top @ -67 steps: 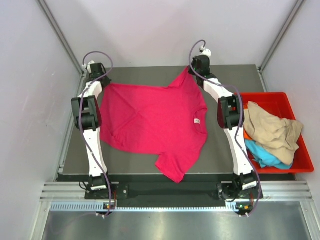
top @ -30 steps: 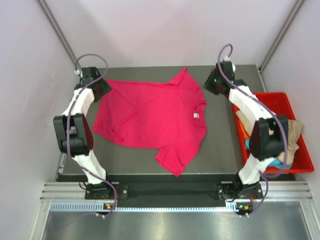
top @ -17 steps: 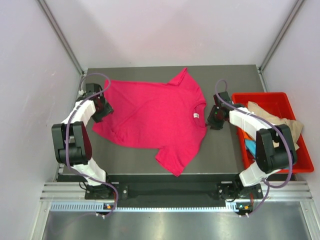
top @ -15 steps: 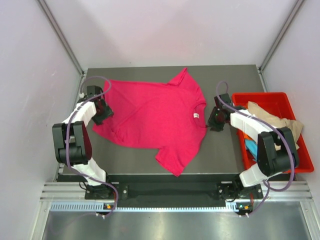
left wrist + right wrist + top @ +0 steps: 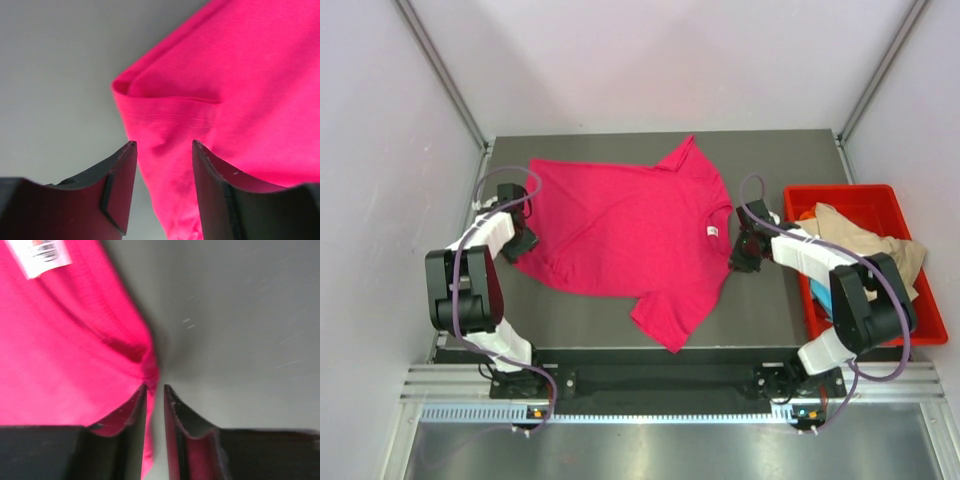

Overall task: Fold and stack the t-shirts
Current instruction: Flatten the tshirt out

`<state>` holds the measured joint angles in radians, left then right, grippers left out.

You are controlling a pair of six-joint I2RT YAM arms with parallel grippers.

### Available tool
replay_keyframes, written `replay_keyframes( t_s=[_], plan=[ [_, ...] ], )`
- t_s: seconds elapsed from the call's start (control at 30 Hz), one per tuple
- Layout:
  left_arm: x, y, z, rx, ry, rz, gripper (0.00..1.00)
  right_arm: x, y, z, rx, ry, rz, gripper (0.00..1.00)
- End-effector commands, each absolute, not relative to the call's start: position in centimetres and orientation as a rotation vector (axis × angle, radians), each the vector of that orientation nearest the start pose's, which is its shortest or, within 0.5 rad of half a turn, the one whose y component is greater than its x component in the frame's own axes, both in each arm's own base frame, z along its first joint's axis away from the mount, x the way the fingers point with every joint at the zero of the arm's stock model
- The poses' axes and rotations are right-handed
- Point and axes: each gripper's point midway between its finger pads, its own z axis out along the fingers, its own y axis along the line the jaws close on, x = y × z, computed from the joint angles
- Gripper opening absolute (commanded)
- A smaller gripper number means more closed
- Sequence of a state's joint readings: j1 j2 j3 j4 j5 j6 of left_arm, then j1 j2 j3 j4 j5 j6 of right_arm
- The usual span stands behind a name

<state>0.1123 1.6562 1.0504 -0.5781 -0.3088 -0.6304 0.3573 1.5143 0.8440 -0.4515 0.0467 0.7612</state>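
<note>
Magenta cloth — the pink shirt point(image 5: 630, 240) — is laid out flat on the table point(image 5: 770, 310), sleeves out and collar toward the right, with no fold made in it. Nothing is stacked. A tan shirt point(image 5: 860, 255) is heaped with others in the bin point(image 5: 910, 320) at the right, none of them folded. Almost the whole task is judged to be left: this shirt is to be folded, and the ones in the bin after it.

At the shirt's left edge, the left gripper point(image 5: 523, 243) is set low at the hem. In the left wrist view its jaws are seen apart, astride a stitched corner of the hem; cloth lies between them but is not pinched.

At the opposite edge, just below the label point(image 5: 713, 232), the right gripper point(image 5: 745, 252) is placed at the collar side. In the right wrist view the jaws are drawn to a narrow slit, and the pink edge runs down into that slit. The cloth is not yet clamped there — the jaws are still closing. A paired lift of the two edges is judged to be the step being prepared.
</note>
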Motion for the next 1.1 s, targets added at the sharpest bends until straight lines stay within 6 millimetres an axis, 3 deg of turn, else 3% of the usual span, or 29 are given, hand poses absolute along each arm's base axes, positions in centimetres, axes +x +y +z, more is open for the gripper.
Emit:
replay_keyframes(
  t_s=[0.0, 0.1, 0.33, 0.43, 0.5, 0.53, 0.67, 0.8, 0.9, 1.07],
  plan=[
    [32.5, 8.4, 5.7, -1.136, 2.357, 0.364, 0.52, 29.7, 10.9, 2.7, 0.575, 2.622, 0.095, 0.16],
    [31.4, 8.7, 6.4, -1.195, 2.274, 0.370, 0.51, 29.3, 9.6, 2.3, 0.569, 2.636, -0.011, 0.00],
    [30.6, 8.7, 8.5, -1.252, 2.173, 0.329, 0.54, 28.7, 8.5, 2.1, 0.576, 2.616, -0.067, 0.00],
    [32.1, 6.6, 9.1, -1.123, 2.251, 0.163, 0.54, 29.0, 9.2, 3.5, 0.549, 2.600, -0.005, 0.00],
    [33.1, 4.8, 9.5, -1.040, 2.291, 0.025, 0.54, 28.8, 10.4, 4.9, 0.550, 2.597, 0.081, 0.06],
    [33.2, 4.6, 9.7, -1.044, 2.291, 0.008, 0.54, 28.6, 10.8, 5.4, 0.558, 2.594, 0.106, 0.16],
    [33.6, 4.3, 10.8, -1.069, 2.263, -0.026, 0.55, 26.4, 13.9, 6.4, 0.574, 2.612, 0.281, 0.29],
    [34.0, 4.0, 11.0, -1.061, 2.245, -0.062, 0.59, 23.3, 16.8, 4.9, 0.567, 2.661, 0.353, 0.29],
    [34.3, 3.5, 11.0, -1.057, 2.244, -0.099, 0.60, 22.7, 18.1, 4.2, 0.567, 2.671, 0.368, 0.26],
    [34.3, 4.1, 10.8, -1.061, 2.269, -0.042, 0.60, 21.9, 15.3, 1.9, 0.557, 2.710, 0.119, 0.23]
  ],
)
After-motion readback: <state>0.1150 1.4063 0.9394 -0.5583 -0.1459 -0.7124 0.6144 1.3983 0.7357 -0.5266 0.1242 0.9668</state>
